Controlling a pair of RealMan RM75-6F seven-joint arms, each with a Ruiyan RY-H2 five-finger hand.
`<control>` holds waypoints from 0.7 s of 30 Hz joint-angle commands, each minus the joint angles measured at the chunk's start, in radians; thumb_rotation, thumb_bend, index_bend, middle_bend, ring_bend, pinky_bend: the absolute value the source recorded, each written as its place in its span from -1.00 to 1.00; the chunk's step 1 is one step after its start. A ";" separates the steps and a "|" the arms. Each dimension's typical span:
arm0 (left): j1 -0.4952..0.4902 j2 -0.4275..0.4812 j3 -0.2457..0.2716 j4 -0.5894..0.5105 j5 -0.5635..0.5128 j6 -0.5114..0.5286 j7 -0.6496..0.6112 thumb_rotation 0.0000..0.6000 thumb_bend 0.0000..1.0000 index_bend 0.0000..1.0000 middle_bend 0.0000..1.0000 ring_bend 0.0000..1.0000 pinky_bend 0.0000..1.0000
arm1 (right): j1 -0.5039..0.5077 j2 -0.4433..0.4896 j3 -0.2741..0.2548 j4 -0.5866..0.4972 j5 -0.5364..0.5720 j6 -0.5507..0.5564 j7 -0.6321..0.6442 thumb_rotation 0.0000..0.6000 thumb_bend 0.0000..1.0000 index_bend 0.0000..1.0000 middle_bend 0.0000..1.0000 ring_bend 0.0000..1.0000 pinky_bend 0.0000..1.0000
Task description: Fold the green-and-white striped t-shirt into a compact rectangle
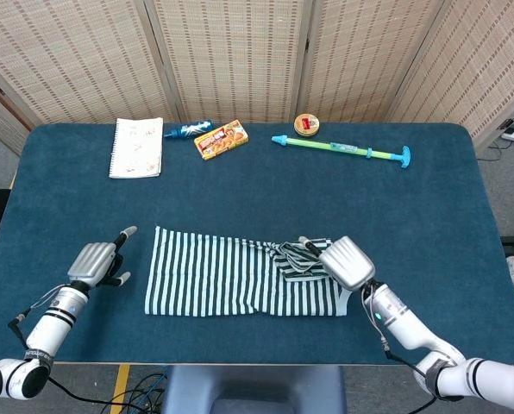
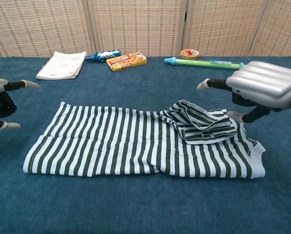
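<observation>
The green-and-white striped t-shirt [image 1: 231,274] [image 2: 126,144] lies as a long flat band near the table's front edge. A rumpled sleeve fold [image 2: 201,124] is heaped on its right end. My right hand [image 1: 347,262] [image 2: 262,90] hovers above that right end with its fingers spread and nothing in them. My left hand [image 1: 97,263] [image 2: 1,102] rests on the cloth-covered table left of the shirt, apart from it, fingers apart and empty.
Along the far edge lie a spiral notebook [image 1: 137,147], a blue tube [image 1: 188,130], an orange snack box [image 1: 221,139], a round tin [image 1: 306,124] and a long green-and-blue water squirter [image 1: 341,149]. The blue table [image 1: 412,216] stretches bare behind the shirt.
</observation>
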 commanded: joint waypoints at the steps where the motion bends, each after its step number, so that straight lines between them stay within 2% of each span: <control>1: 0.002 0.002 0.001 -0.002 0.000 0.003 0.002 1.00 -0.34 -1.00 0.73 0.56 0.82 | 0.027 -0.005 0.038 -0.025 0.049 -0.043 -0.013 1.00 0.19 -0.76 0.97 1.00 1.00; 4: 0.005 0.005 0.002 -0.005 -0.001 0.006 0.002 1.00 -0.34 -1.00 0.73 0.56 0.82 | 0.046 -0.014 0.077 -0.044 0.106 -0.075 -0.032 1.00 0.65 -0.72 0.97 1.00 1.00; 8: 0.009 0.009 0.005 -0.009 -0.001 0.010 0.004 1.00 -0.34 -1.00 0.73 0.56 0.82 | 0.079 -0.026 0.119 -0.055 0.202 -0.140 -0.076 1.00 0.98 -0.62 0.96 1.00 1.00; 16: 0.017 0.015 0.009 -0.016 0.002 0.017 0.002 1.00 -0.34 -1.00 0.73 0.56 0.82 | 0.155 -0.095 0.161 0.018 0.361 -0.251 -0.148 1.00 1.00 -0.53 0.96 1.00 1.00; 21: 0.022 0.021 0.012 -0.017 0.000 0.018 -0.001 1.00 -0.34 -1.00 0.73 0.56 0.82 | 0.179 -0.113 0.136 0.020 0.400 -0.293 -0.180 1.00 1.00 -0.43 0.96 1.00 1.00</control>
